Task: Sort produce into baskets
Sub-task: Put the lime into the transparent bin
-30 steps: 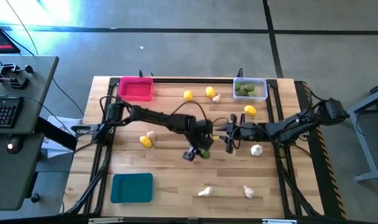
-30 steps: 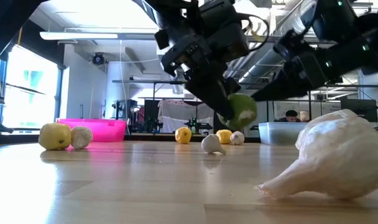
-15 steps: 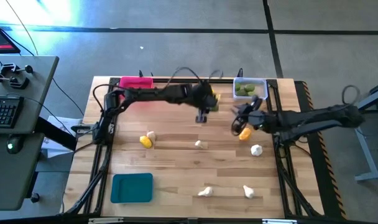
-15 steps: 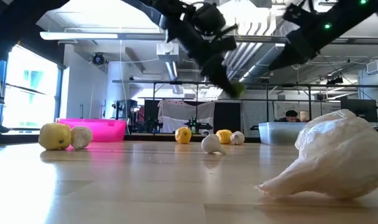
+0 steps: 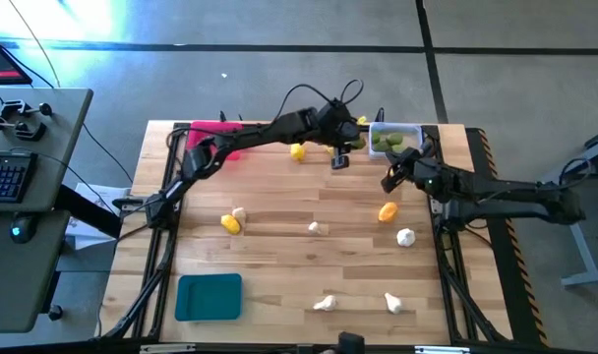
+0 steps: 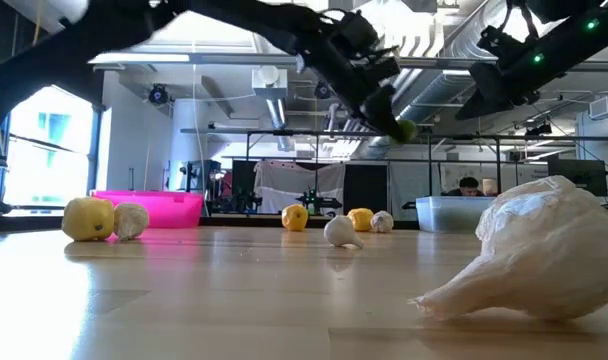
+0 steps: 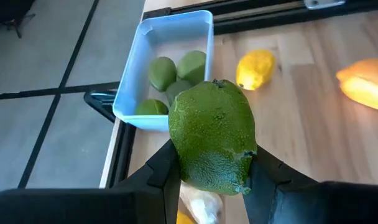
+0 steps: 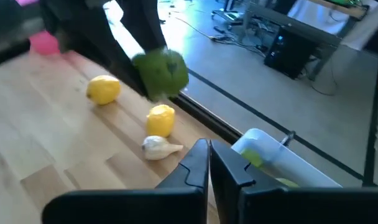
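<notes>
One camera looks straight down on my whole table (image 5: 279, 211). Another sits at table height, very near a garlic bulb (image 6: 529, 250), facing the room. My wrist cameras look forward past my fingers; both show the clear basket (image 7: 170, 37) and the lime (image 7: 214, 137).

The left arm stretched toward the clear basket (image 5: 395, 140), its tool (image 7: 207, 180) apparently clamping a lime (image 7: 212, 135). The right tool (image 8: 209, 163) hung near that basket, fingers pressed together.
</notes>
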Robot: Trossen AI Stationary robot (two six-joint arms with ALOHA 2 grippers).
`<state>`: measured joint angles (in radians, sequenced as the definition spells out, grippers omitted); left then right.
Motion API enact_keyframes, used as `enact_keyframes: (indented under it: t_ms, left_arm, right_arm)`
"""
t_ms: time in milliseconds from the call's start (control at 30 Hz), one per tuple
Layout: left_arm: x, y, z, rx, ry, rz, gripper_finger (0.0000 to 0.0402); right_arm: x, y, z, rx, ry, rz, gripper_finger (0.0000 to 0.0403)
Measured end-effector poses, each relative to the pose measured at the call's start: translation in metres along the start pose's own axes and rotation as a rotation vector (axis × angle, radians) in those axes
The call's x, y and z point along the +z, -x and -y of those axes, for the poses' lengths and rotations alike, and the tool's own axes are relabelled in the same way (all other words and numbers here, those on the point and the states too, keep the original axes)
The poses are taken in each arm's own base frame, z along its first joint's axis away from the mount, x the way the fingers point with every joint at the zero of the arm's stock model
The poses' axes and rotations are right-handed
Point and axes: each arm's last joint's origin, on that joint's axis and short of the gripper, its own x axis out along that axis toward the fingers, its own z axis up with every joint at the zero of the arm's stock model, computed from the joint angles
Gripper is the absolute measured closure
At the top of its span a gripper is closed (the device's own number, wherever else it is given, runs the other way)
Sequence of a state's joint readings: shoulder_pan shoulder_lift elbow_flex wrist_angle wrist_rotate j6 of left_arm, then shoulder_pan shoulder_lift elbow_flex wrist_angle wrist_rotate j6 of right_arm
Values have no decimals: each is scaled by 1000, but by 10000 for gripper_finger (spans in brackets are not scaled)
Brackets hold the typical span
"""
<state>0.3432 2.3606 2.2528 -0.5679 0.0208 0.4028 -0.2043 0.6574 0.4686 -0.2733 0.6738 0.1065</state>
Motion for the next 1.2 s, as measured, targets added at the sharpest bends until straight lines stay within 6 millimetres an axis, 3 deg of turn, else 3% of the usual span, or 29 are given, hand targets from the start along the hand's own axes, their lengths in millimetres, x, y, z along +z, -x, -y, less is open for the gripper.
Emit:
enact_keyframes:
  t_ms: [233,533,633,967,1200]
  left_arm:
    - [-4,-23,-9,1,36,46,296]
    - [-5,-23,-10,-27,91,36,296]
    - [-2,-23,0,-32,64,27,296]
    - [13,-23,35,15,-120,24,296]
    - [20,-22,45,14,-137,56,296]
  right_arm:
    - [1,-4,7,-1,-69,-12,402]
    - [12,-13,12,195,-399,35,387]
    - [14,-15,14,241,-511,26,350]
    - [11,-19,16,293,-784,-56,161]
    - [4,-22,14,283,-816,-144,142]
